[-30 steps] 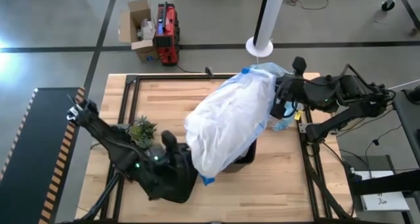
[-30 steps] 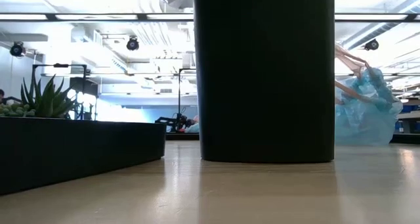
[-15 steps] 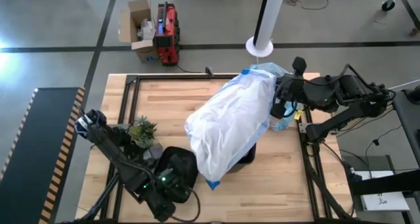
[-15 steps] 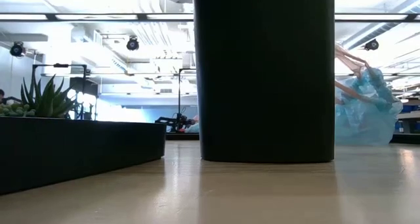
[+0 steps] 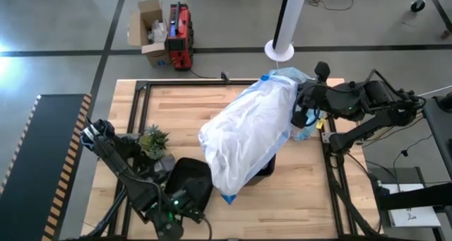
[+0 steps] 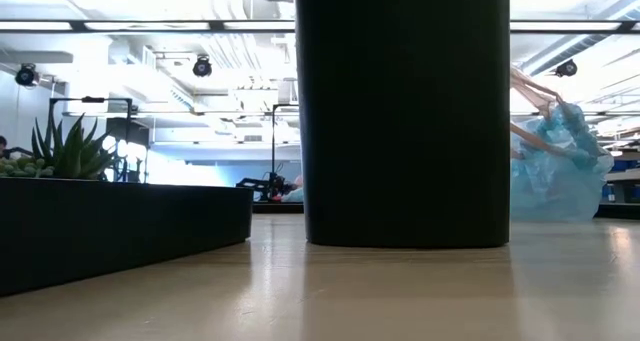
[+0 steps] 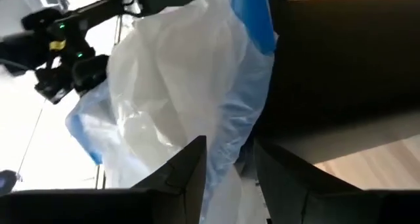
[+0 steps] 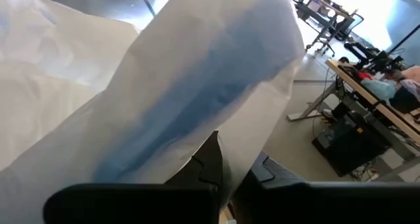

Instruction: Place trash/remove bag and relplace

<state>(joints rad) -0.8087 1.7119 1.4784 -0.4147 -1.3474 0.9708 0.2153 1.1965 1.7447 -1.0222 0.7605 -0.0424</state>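
Over the black bin point(image 5: 265, 165): big puffy white bag point(image 5: 244, 138), thin and crinkly, light-blue bag point(image 5: 282, 75) showing at its edges | right gripper point(image 5: 300, 112): pinched shut on white bag's top end | left gripper point(image 7: 228, 178): fingers apart, holding nothing, just beside bin | spiky green plant point(image 5: 153, 140) near bin.

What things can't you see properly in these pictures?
- Inside the black bin: high view, white bag covers it.
- Trash: hidden in every view.
- Left gripper: low view, it is out of frame.
- Table middle: low view, the bin blocks it.
- Blue bag: low view, partly behind the bin.
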